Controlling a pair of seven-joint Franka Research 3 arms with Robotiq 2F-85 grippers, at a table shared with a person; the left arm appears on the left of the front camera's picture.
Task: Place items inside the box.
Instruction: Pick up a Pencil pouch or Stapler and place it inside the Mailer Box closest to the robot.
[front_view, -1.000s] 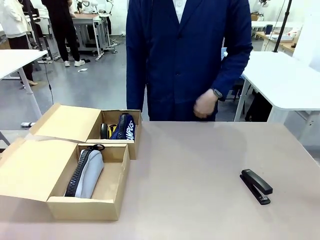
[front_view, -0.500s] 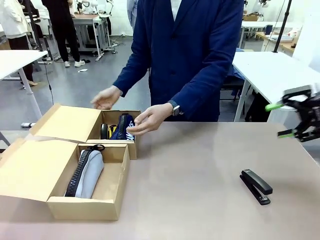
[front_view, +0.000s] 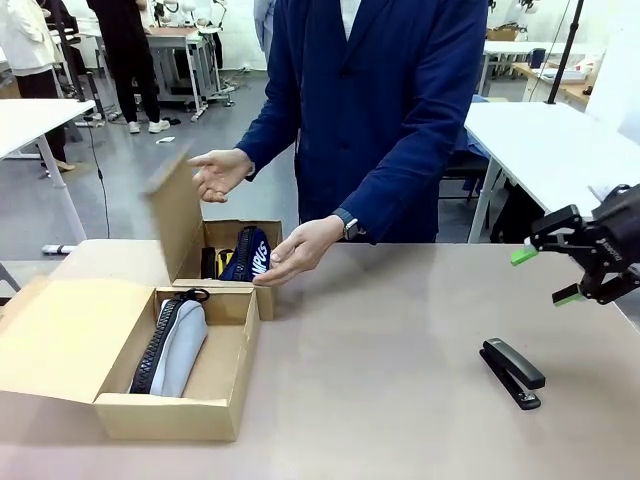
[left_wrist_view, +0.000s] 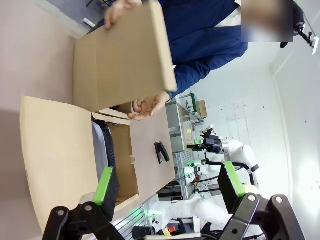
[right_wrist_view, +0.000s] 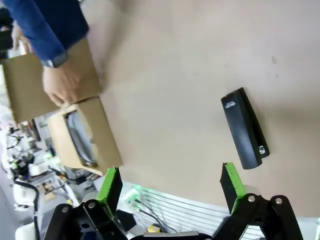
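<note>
1. stapler (front_view: 513, 373) is lying flat at lower right of the front view, with its long axis running diagonally from upper left to lower right.
2. bare table (front_view: 380, 330) is surrounding it. The box (front_view: 170, 418) is sitting well apart at lower left, with a person's hand (front_view: 222, 172) holding the lid of the box behind it up.
3. right gripper (front_view: 545, 275) is hovering up-right of the stapler, jaws spread wide and gripping nothing. The left gripper (left_wrist_view: 168, 182) is likewise spread wide and empty.

A hand (front_view: 222, 172) holds the rear box's lid raised.
</note>
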